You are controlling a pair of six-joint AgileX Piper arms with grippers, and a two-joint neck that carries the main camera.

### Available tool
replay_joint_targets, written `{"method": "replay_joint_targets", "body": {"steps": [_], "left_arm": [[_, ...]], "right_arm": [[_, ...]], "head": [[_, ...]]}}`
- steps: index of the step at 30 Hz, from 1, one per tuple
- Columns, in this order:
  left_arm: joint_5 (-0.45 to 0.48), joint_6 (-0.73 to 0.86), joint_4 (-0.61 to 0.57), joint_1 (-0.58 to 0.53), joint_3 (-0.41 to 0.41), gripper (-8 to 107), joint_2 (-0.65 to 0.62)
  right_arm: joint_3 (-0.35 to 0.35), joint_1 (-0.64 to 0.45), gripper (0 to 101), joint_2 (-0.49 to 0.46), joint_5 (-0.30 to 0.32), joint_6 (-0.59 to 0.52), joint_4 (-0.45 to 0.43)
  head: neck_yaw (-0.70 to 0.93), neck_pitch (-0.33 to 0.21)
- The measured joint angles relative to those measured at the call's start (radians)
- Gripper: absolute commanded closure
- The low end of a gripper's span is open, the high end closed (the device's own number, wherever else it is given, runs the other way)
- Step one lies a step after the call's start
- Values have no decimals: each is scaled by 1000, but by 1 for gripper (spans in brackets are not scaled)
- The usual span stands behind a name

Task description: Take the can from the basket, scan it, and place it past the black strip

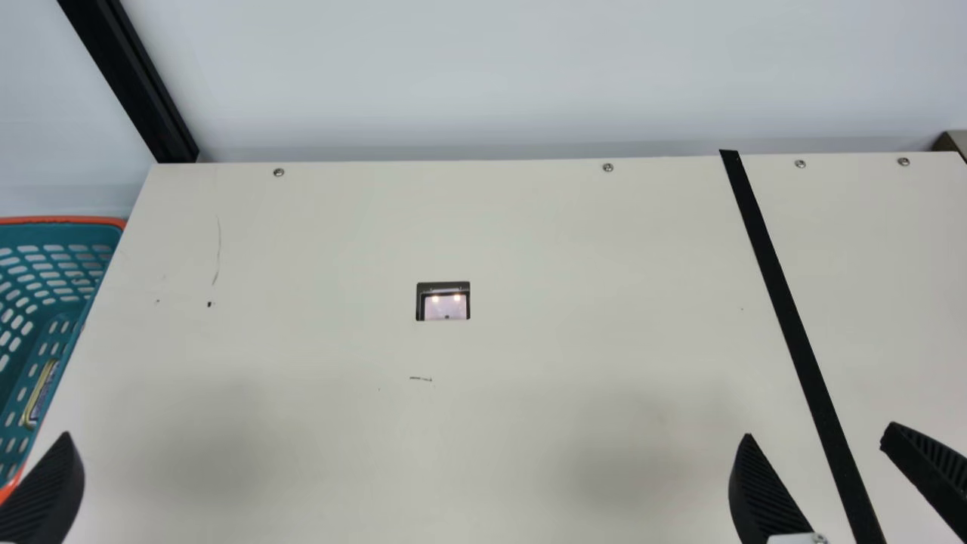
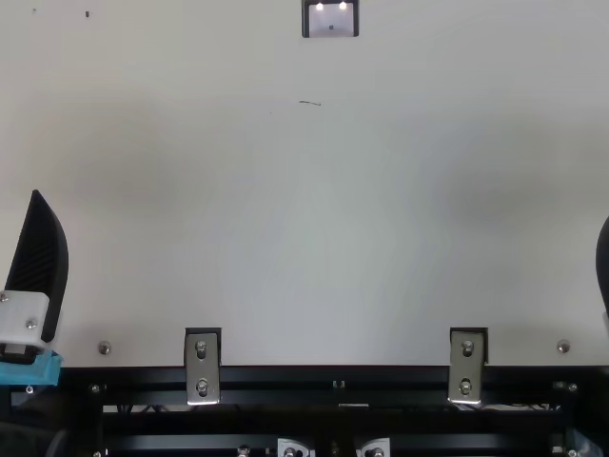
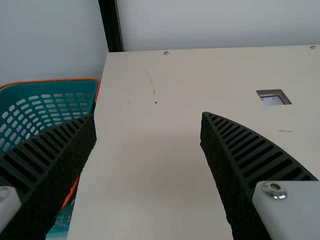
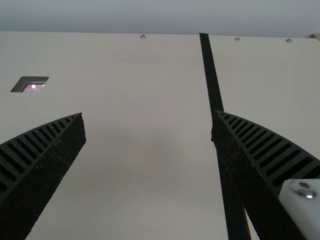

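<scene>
Left tool (image 2: 36, 262) and right tool (image 1: 820, 431) sit closest, at the near corners of the main view; both have their two ribbed fingers spread wide, with only bare space between them. One finger of the left tool covers part of the near end of the teal basket (image 1: 64, 321), which stands beside the table (image 1: 529, 453) at its left edge. Inside that basket lies the can (image 1: 39, 393), near the side facing the table; a gold-coloured rim and a bit of dark side show, and the perforated wall partly hides it. I cannot tell exactly how it is tilted. So the basket's wall stands between the can and the tabletop.

Set into the table, well apart from both tools, is the scanner window (image 1: 446, 306), with two small lights. Farther right, the black strip (image 1: 786, 317) runs from the back edge towards the right tool, passing between its fingertips as the main view sees it. A black post (image 1: 132, 83) rises at the far left corner, before a pale wall (image 1: 453, 75). Two metal brackets (image 2: 202, 367) sit along the table's near edge.
</scene>
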Motion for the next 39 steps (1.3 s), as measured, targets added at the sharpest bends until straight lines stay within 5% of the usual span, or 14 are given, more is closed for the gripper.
{"method": "replay_joint_targets", "body": {"steps": [39], "left_arm": [[0,0,0,0,0,9,0]], "right_arm": [[0,0,0,0,0,0,0]], "head": [[0,0]]}}
